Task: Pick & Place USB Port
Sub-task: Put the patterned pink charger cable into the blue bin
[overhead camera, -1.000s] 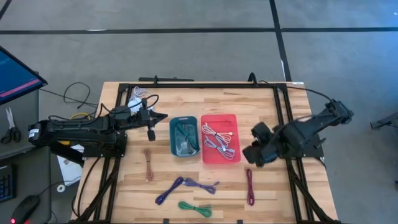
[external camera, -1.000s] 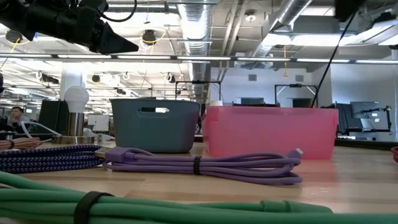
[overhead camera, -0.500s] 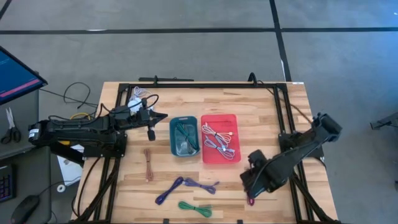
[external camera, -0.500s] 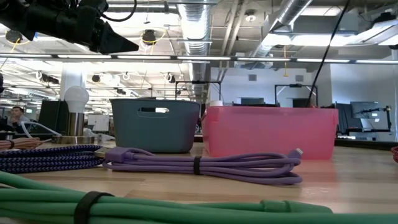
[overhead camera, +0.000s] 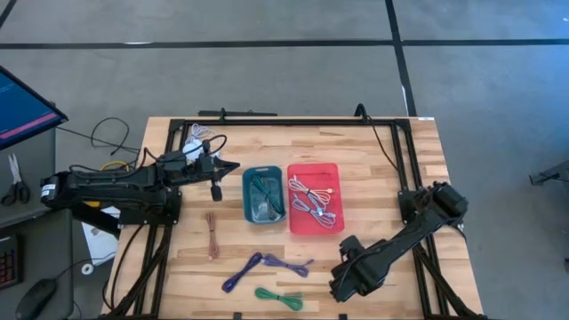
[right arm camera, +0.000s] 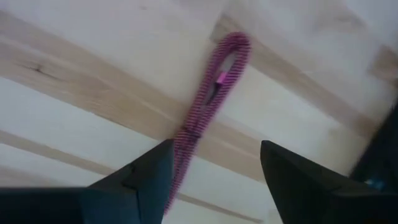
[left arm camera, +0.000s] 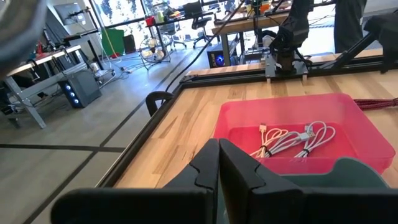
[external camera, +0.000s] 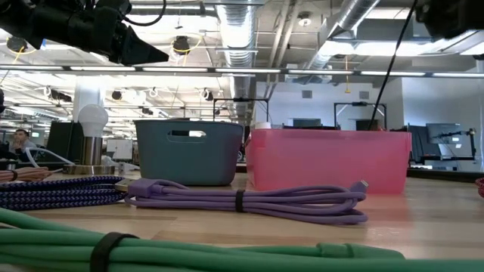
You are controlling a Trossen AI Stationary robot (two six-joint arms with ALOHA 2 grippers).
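Hovering at the table's five o'clock, the right gripper (right arm camera: 208, 180) spread its fingers above the magenta cable (right arm camera: 208, 106), probably lining up a grasp. The left gripper (left arm camera: 217, 168), pinched closed, waited at nine o'clock.

The right gripper (overhead camera: 345, 277) has swung from the frame's right middle down to the lower centre-right, covering the magenta cable (right arm camera: 202, 115).

Two bins (overhead camera: 264, 196) side by side mid-table (overhead camera: 373, 160).
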